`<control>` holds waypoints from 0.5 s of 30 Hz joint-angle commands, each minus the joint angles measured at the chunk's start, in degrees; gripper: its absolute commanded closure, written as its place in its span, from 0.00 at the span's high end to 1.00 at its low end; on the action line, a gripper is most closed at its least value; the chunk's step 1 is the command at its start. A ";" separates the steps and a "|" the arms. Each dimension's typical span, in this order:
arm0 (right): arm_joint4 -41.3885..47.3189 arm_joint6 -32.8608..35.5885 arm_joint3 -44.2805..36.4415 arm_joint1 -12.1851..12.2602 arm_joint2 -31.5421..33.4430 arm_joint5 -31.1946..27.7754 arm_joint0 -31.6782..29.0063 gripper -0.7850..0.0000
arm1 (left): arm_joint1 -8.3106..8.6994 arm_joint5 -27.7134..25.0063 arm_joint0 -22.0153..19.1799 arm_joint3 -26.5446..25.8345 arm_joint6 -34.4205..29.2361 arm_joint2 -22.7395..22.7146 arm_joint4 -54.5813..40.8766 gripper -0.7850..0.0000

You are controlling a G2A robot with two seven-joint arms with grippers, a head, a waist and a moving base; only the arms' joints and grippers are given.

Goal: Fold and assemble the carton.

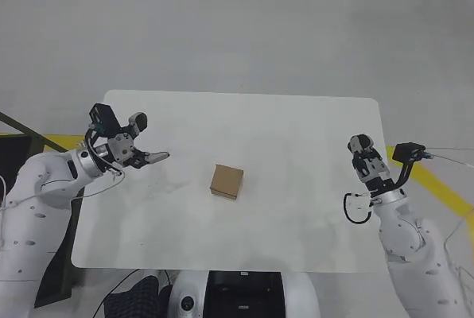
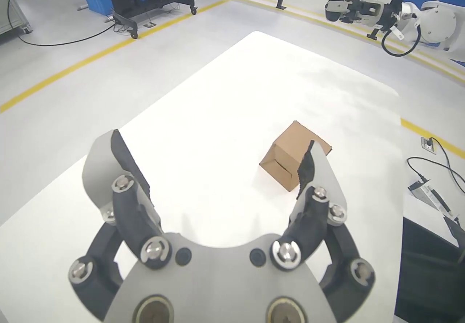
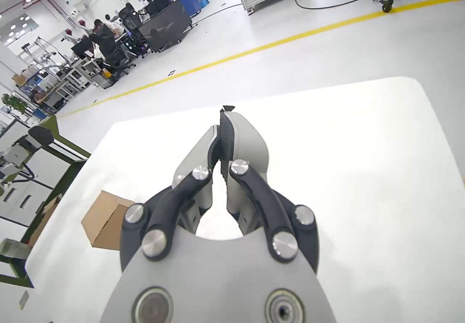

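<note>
A small brown carton (image 1: 227, 181) stands closed as a box near the middle of the white table (image 1: 301, 143). My left gripper (image 1: 145, 139) hovers over the table's left side, well apart from the carton, fingers spread open and empty. The left wrist view has the carton (image 2: 290, 157) beyond my left gripper (image 2: 214, 154), partly behind one fingertip (image 2: 308, 166). My right gripper (image 1: 363, 147) sits at the table's right edge, shut with nothing between its pads. From the right wrist the carton (image 3: 105, 221) lies far off beside my right gripper (image 3: 222, 121).
Yellow floor tape (image 1: 448, 187) runs past the table's right side. A dark frame (image 1: 6, 131) stands off the left edge. Bare tabletop surrounds the carton on all sides. The other arm (image 2: 363, 10) appears far across the table in the left wrist view.
</note>
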 commanded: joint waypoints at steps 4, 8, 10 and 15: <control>-2.95 -1.56 -1.23 0.12 1.85 0.33 -0.30 0.00 | 0.27 0.95 -0.11 -0.58 -1.50 -1.67 -0.56 1.00; -3.30 -1.95 -2.09 0.15 2.64 -0.61 -0.50 0.00 | 0.46 1.21 -0.51 -0.21 -2.19 -2.73 -0.41 1.00; -3.54 -2.06 -2.10 0.13 2.74 -0.82 -0.45 0.00 | 0.53 1.30 -0.70 0.19 -2.45 -3.02 -0.35 1.00; -3.54 -2.06 -2.10 0.13 2.74 -0.82 -0.45 0.36 | 0.57 2.12 -1.21 1.51 -2.52 -3.22 -0.25 1.00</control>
